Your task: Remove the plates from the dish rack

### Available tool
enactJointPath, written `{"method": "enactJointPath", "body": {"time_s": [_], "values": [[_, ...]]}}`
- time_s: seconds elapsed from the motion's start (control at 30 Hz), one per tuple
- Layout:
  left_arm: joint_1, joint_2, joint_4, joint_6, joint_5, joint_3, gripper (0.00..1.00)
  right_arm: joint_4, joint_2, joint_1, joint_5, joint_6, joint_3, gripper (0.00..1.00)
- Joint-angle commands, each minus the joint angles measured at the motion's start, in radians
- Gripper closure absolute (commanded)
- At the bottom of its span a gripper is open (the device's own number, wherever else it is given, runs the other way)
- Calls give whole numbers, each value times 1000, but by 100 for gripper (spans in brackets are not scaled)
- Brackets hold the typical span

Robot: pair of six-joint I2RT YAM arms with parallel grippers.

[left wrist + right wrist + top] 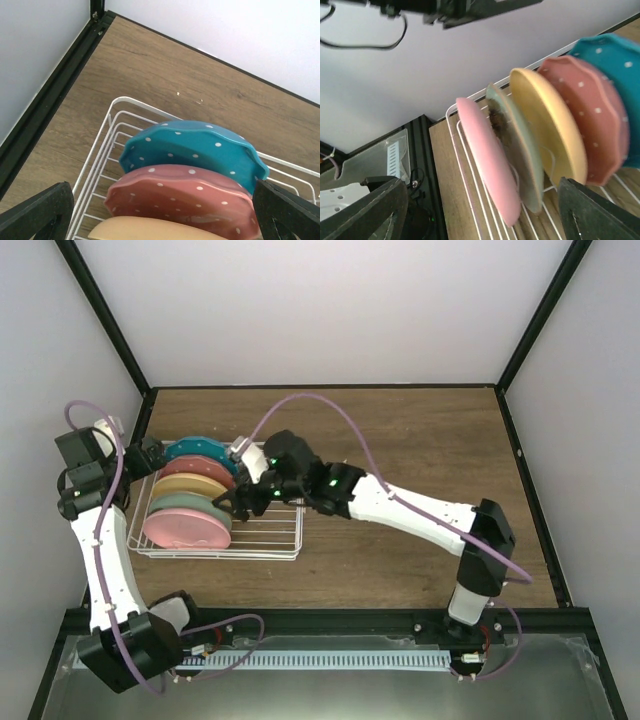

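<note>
Right pincer (481,182), jaws wide apart and empty, faces the pink plate (487,160) at the near end of the dish rack (270,540) on the left of the worktop (420,430), left pincer (160,186) likewise apart near the teal plate (195,145) — all five plates (190,485) racked, first lift seemingly pending, needing a close on one rim — lower edges hidden.

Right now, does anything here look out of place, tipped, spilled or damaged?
Only a dark brown patch on the green plate's face stands out. The five plates stand on edge in a row in the white rack, none fallen or visibly chipped; nothing is spilled on the table.
</note>
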Motion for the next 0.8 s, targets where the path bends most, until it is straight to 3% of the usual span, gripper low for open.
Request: {"method": "enactJointPath", "body": {"time_s": [0.0, 0.4, 0.77], "values": [[43, 11, 62, 37, 77, 10, 0, -27, 54, 60, 79, -115, 76, 19], [44, 22, 78, 48, 118, -45, 0, 71, 133, 159, 139, -272, 18, 43], [45, 38, 72, 60, 148, -62, 0, 142, 205, 163, 106, -355, 13, 48]]}}
